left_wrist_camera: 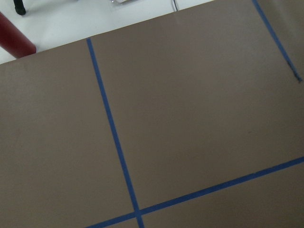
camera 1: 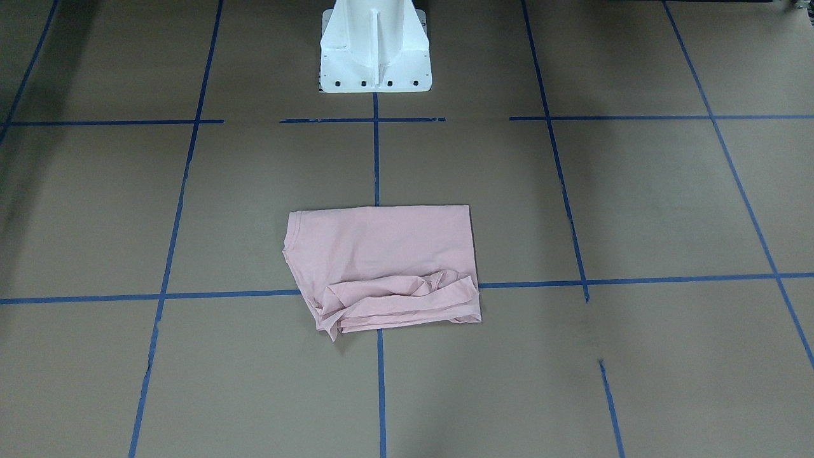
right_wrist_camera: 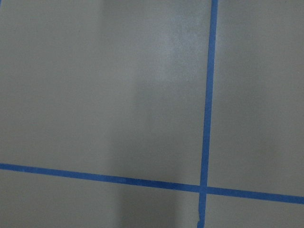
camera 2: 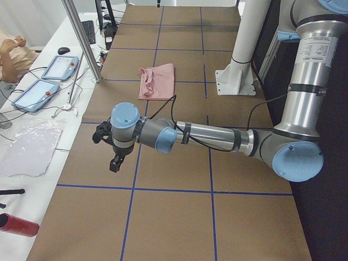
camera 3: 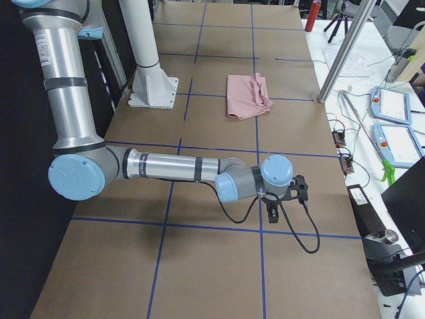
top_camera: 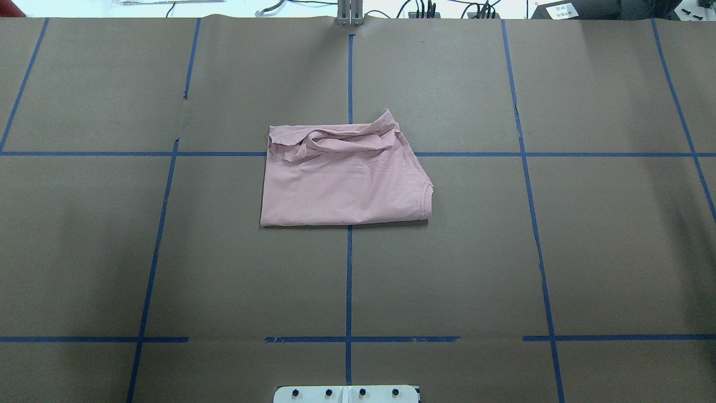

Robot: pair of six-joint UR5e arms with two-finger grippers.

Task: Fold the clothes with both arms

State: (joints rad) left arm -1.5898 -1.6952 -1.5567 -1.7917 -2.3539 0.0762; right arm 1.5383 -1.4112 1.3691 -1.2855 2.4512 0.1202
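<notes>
Front-facing view: the T-shirt [camera 1: 381, 251] lies folded into a rough rectangle at the centre of the paper-covered table [camera 1: 636, 191]. Its plain pink side faces up, and it sits over a crossing of the blue tape lines [camera 1: 636, 280], in front of the white pedestal [camera 1: 375, 57]. The edge away from the robot is bunched and wrinkled. Overhead view: the ribbed collar sits at the shirt's end toward the robot's right, and the edge nearest the robot is straight. Exterior left view: the left arm [camera 2: 217, 138] stretches high over the table, well apart from the shirt. The left gripper [camera 2: 115, 162] points down above bare paper, and whether its jaws are parted cannot be told. Exterior right view: the right arm [camera 3: 166, 166] reaches out likewise. The right gripper [camera 3: 272, 214] hangs over a tape line, its jaws wide open. Wrist views: brown paper and tape lines show, with a white surface and a red object at the top of the left one.
</notes>
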